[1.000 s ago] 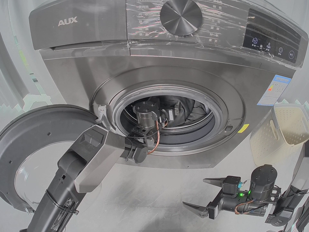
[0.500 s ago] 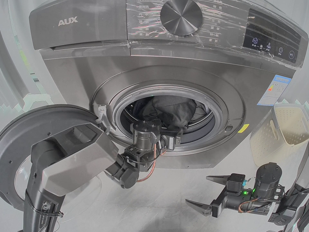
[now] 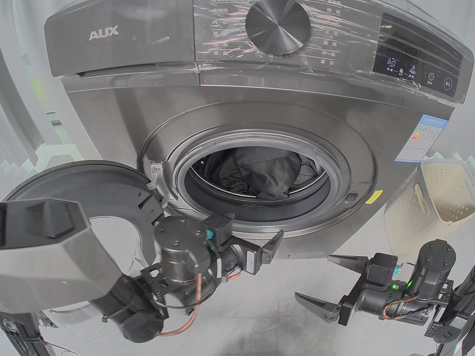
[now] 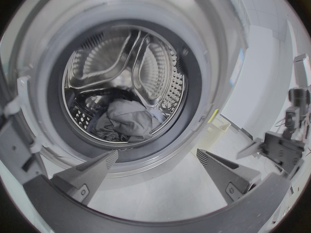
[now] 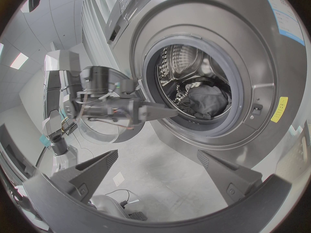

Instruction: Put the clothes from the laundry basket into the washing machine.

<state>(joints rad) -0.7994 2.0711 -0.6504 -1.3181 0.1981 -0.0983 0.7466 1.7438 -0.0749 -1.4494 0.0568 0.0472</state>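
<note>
Head view. Have the left claw (image 3: 267,248) spread open and empty, low before the washer (image 3: 148,105), just under the rim of its mouth. Hold the right claw (image 3: 313,278) open too, nothing between its fingers, above the floor (image 3: 247,317) farther right, well apart from the left claw. See the clothes (image 3: 260,171), a dark bundle, lying inside the mouth, toward the front. Find the door (image 3: 74,184) swung wide on the left. Find the basket (image 3: 445,199), pale and perforated, tilted beside the washer on the right; cannot tell what lies in it.

Left wrist view. Look between parted fingers (image 4: 94,172) into the drum (image 4: 155,68). See the clothes, grey and crumpled here, on its bottom near the front. Catch the right claw farther off.

Right wrist view. Look past wide-apart fingers (image 5: 90,169) at the open mouth, with the clothes dark on the drum's low side. Spot the left claw near the rim, clear of the clothes, with the door behind it. Note a yellow sticker (image 5: 282,109) on the washer's front beside the mouth.
</note>
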